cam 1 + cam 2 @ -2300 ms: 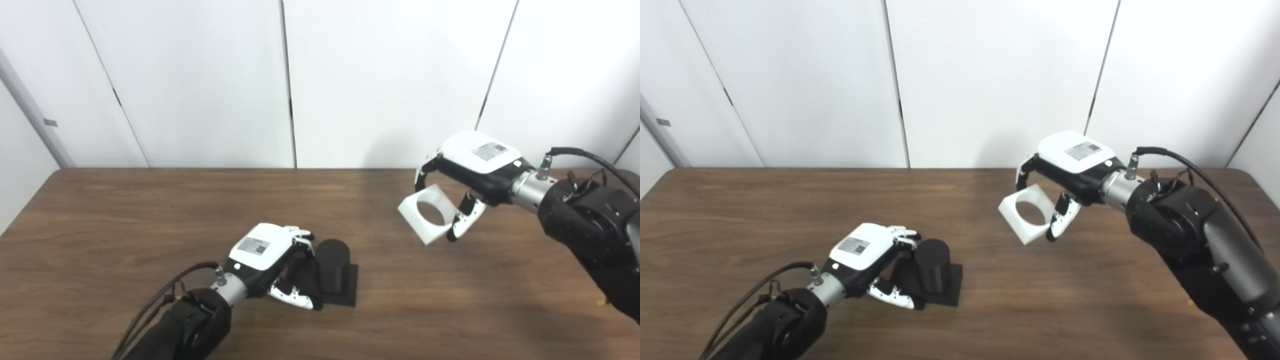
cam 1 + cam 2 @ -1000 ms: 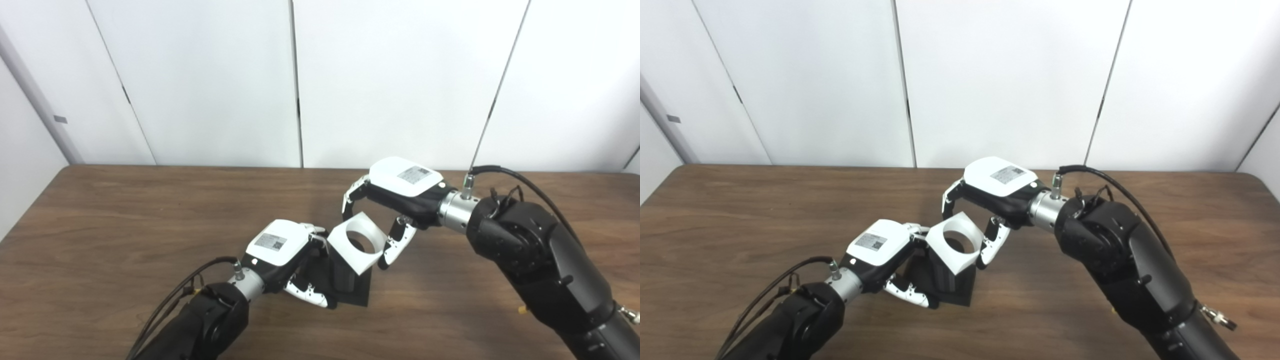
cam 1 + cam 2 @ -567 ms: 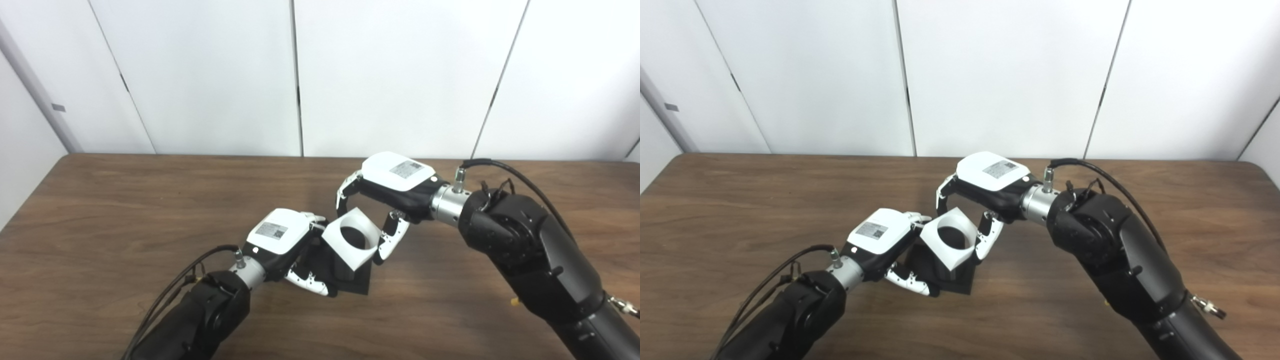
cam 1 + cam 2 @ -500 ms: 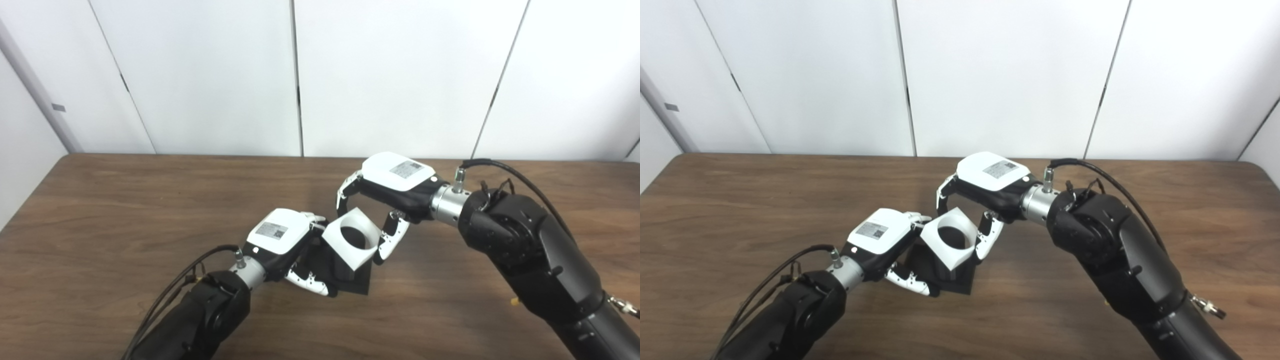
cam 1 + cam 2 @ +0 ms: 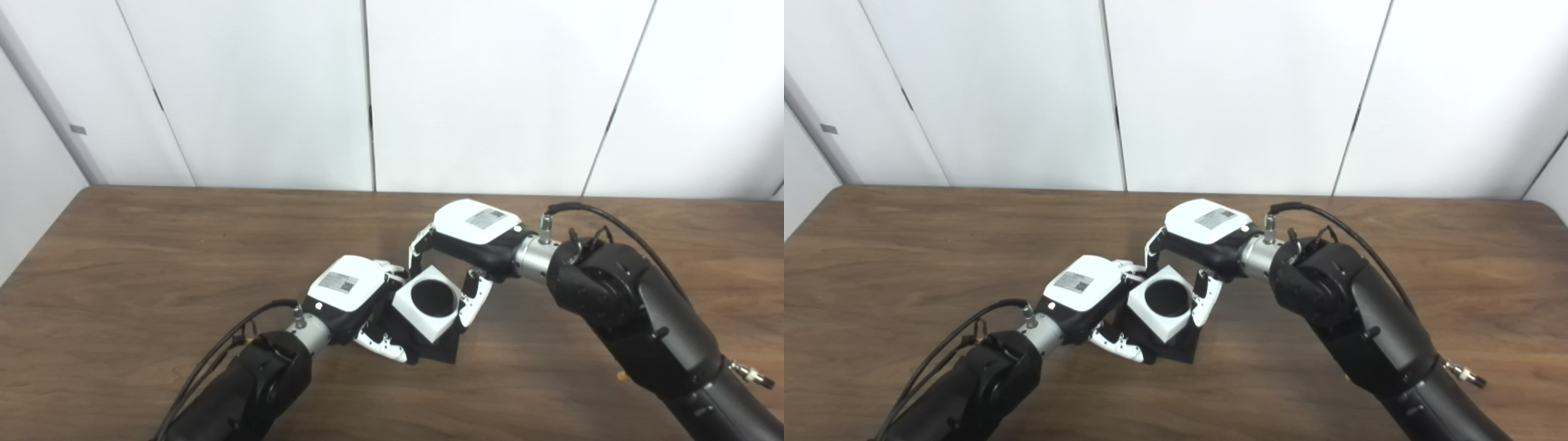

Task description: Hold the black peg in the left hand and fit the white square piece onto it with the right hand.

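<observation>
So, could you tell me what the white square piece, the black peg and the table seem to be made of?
White square piece: probably plastic, matte, with crisp moulded-looking edges. Black peg: matte dark material, likely plastic; only its top shows. Table: wood or wood-look laminate, with visible grain and a slight sheen.

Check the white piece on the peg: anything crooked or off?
Yes, it's turned out of line with the peg's base and not yet down on it. The white square piece, held by the right hand, sits over the black peg, which fills its hole. The left hand grips the peg's base.

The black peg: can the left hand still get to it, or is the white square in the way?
Probably yes. The left hand sits right beside the black peg, fingers curled at its side below the white square piece, which covers the peg's upper part. How firmly it grips is hidden. The right hand holds the square.
</observation>
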`<state>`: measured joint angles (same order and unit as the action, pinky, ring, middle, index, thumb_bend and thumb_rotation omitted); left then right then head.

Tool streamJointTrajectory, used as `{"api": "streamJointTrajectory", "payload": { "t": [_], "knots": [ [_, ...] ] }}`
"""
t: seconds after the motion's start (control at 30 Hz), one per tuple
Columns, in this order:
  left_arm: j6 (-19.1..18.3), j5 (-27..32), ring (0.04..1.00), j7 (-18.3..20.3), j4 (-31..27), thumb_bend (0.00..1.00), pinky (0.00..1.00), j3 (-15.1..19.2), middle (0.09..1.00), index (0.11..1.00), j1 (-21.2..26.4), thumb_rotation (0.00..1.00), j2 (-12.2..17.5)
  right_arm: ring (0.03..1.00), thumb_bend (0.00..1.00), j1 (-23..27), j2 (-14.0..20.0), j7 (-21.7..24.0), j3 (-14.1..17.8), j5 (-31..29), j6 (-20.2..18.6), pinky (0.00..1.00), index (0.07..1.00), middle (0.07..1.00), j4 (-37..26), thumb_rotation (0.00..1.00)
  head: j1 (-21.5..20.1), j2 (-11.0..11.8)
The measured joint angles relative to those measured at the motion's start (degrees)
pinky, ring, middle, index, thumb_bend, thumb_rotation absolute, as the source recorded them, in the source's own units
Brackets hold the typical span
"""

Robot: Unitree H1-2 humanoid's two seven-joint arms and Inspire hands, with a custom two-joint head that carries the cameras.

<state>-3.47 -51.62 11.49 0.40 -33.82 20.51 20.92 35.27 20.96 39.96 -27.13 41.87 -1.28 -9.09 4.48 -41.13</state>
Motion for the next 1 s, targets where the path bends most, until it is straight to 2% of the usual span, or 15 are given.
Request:
{"api": "streamJointTrajectory", "payload": {
  "t": [0.4,0.43,0.47,0.57,1.0],
  "knots": [
    [-0.11,-0.07,0.866,0.00,0.00,0.52,0.79,-0.11,0.856,0.492,0.05,0.07,-0.29,0.822,0.52,1.10,-0.56,3.21,-2.60,2.70,-0.45,0.85,0.490,0.757,1.50,0.15,0.17,-0.26],
    [-0.12,-0.07,0.865,0.00,0.00,0.52,0.79,-0.12,0.854,0.492,0.05,0.07,-0.34,0.826,0.70,1.33,-0.60,3.92,-2.74,2.85,-0.82,0.85,0.594,0.771,1.49,0.22,0.09,-0.26],
    [-0.12,-0.07,0.862,0.00,0.00,0.52,0.79,-0.13,0.852,0.492,0.05,0.07,-0.39,0.835,0.84,1.59,-0.62,4.79,-2.84,2.87,-1.27,0.85,0.689,0.791,1.47,0.28,0.09,-0.26],
    [-0.12,-0.06,0.862,0.00,0.00,0.52,0.79,-0.13,0.852,0.492,0.03,0.07,-0.42,0.828,0.96,1.91,-0.55,6.51,-2.78,2.63,-2.33,0.82,0.771,0.801,1.38,0.31,-0.09,-0.26],
    [-0.19,-0.06,0.869,0.06,0.01,0.52,0.79,-0.12,0.857,0.493,0.04,0.07,-0.46,0.830,0.96,1.42,-0.52,7.04,-2.33,1.67,-2.49,0.81,0.784,0.809,1.26,0.29,-0.26,-0.26]
  ]
}}
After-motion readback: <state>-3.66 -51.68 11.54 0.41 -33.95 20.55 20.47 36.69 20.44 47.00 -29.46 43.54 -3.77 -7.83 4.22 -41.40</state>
